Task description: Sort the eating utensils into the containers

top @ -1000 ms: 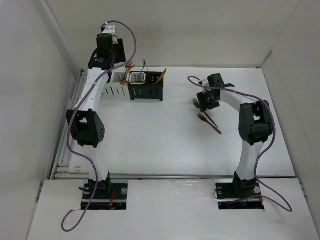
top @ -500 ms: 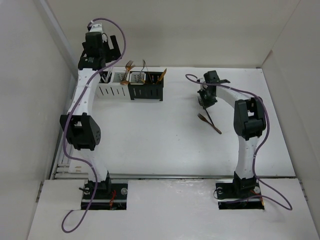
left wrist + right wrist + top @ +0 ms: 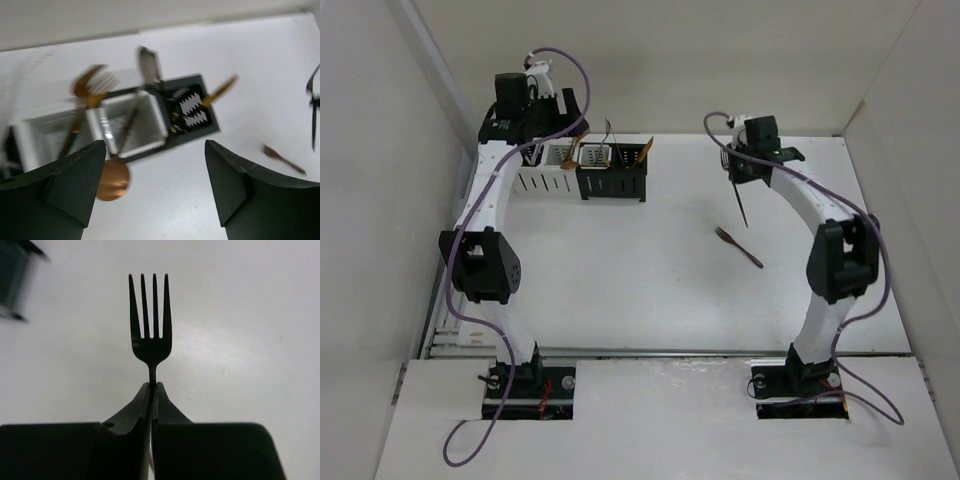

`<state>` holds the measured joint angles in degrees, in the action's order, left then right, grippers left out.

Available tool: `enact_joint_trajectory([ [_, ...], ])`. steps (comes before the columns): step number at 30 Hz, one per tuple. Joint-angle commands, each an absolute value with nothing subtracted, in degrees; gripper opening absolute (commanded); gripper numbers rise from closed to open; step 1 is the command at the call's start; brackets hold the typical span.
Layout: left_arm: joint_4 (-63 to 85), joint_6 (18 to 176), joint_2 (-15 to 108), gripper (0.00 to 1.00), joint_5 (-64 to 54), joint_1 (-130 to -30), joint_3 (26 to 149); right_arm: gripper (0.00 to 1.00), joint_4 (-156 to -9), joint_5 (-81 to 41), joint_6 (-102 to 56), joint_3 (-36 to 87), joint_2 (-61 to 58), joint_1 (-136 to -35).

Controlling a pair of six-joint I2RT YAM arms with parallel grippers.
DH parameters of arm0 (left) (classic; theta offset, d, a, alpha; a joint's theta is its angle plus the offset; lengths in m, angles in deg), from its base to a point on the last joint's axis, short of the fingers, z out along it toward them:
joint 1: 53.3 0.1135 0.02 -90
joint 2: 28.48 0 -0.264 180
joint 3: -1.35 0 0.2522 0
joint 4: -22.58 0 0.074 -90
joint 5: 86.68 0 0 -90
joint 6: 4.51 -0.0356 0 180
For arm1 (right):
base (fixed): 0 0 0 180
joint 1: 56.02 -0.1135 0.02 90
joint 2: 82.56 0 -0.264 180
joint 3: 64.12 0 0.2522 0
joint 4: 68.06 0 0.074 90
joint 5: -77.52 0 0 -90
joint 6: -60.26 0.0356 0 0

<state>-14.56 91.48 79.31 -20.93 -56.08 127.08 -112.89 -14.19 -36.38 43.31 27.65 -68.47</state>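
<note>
The containers stand at the back left: white caddies (image 3: pixel 548 172) (image 3: pixel 131 122) joined to black ones (image 3: pixel 612 178) (image 3: pixel 192 107). Copper, silver and gold utensils lean out of them, among them a copper spoon (image 3: pixel 113 180) and a copper fork (image 3: pixel 93 88). My left gripper (image 3: pixel 533 148) (image 3: pixel 155 167) hovers above them, open, with nothing between its fingers. My right gripper (image 3: pixel 736 170) (image 3: pixel 152 387) is shut on the neck of a dark fork (image 3: pixel 150 320), which hangs off the table, handle down (image 3: pixel 744 205). A copper fork (image 3: pixel 738 247) (image 3: pixel 283 158) lies on the table below it.
White walls close the table in at the back and on both sides. Purple cables (image 3: pixel 570 95) loop over both arms. A metal rail (image 3: pixel 455 330) runs along the left and near edges.
My right gripper has shut on the dark fork and lifted it off the table toward the back. My left gripper has opened wider and moved right over the containers.
</note>
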Motion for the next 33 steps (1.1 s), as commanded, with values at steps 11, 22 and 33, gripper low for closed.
enact_joint_trajectory([
  [11,-9.9,85.0,74.9,0.78,-45.4,-68.9,123.5,0.00,-68.6,-35.6,-12.4,41.8,17.2,-82.6],
  [22,-10.6,87.6,74.4,0.78,-50.7,-66.0,129.4,0.00,-68.6,-35.5,-17.9,38.2,16.1,-84.5],
  [33,-10.0,86.6,74.4,0.71,-51.3,-68.0,124.7,0.00,-67.1,-29.2,-12.1,38.8,14.0,-84.5],
])
